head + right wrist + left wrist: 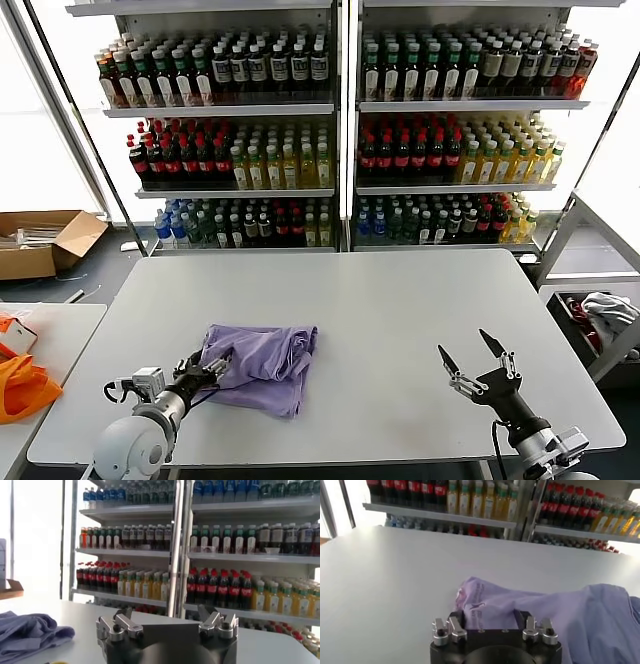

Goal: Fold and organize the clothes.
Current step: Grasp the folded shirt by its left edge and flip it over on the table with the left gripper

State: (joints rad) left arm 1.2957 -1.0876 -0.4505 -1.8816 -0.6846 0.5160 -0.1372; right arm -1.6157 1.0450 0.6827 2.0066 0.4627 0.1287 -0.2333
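The lavender T-shirt (262, 362) lies bunched in a rough folded heap on the grey table (400, 320), left of the middle near the front. Its dark purple print shows in the left wrist view (475, 602). My left gripper (207, 368) is low at the shirt's left edge, open, its fingers (456, 616) standing either side of the fabric's edge without pinching it. My right gripper (472, 358) is open and empty above the table's front right, well apart from the shirt. The shirt also shows far off in the right wrist view (27, 634).
Shelves of bottles (340, 130) stand behind the table. An orange bag (25, 388) lies on a side table at the left. A cardboard box (45, 242) sits on the floor. A white-and-red bundle (605, 310) lies in a bin at the right.
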